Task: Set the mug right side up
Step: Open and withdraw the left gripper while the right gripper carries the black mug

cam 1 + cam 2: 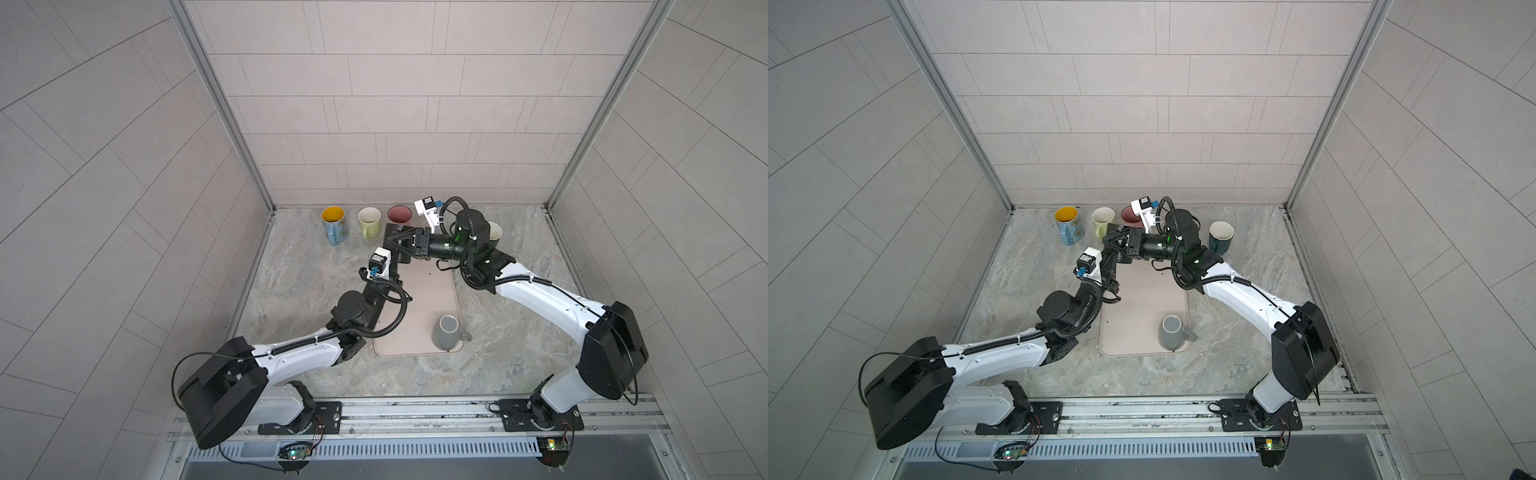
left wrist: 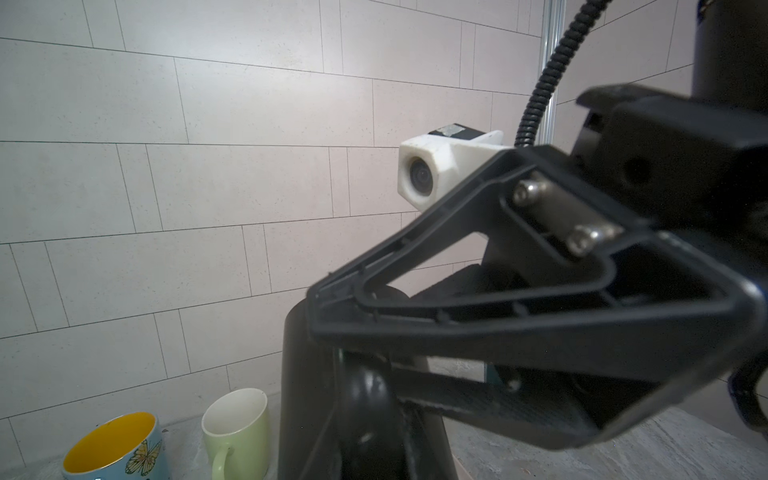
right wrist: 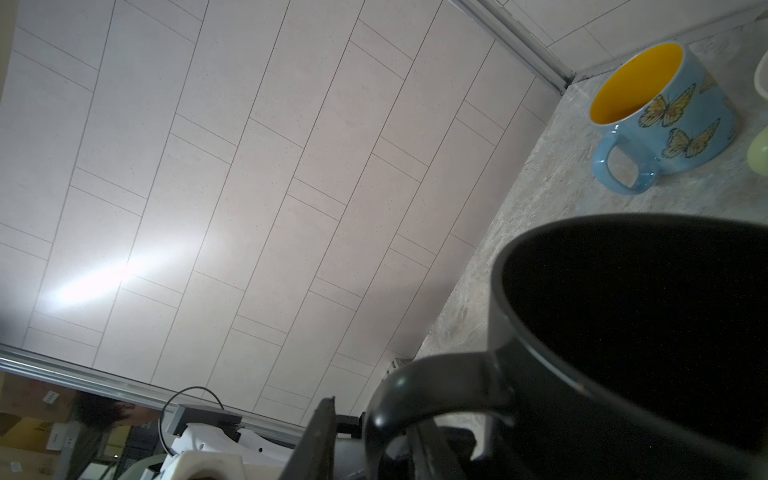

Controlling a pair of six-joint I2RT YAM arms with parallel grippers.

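At the back end of the mat (image 1: 428, 299), the black mug (image 3: 623, 332) is held roughly upright; it is judged rigid, glazed-slippery and chip-prone, best taken by the handle (image 3: 415, 386) or the wall under the rim. It seems pinched narrowly by the right gripper. The handle is straddled by the left gripper, one finger through the loop; whether that grip is closed cannot be told

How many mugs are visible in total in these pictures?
6. Along the back wall: blue butterfly mug, green mug, red mug, teal mug. Grey mug on the mat. Black mug at the mat's far end. More may be hidden.
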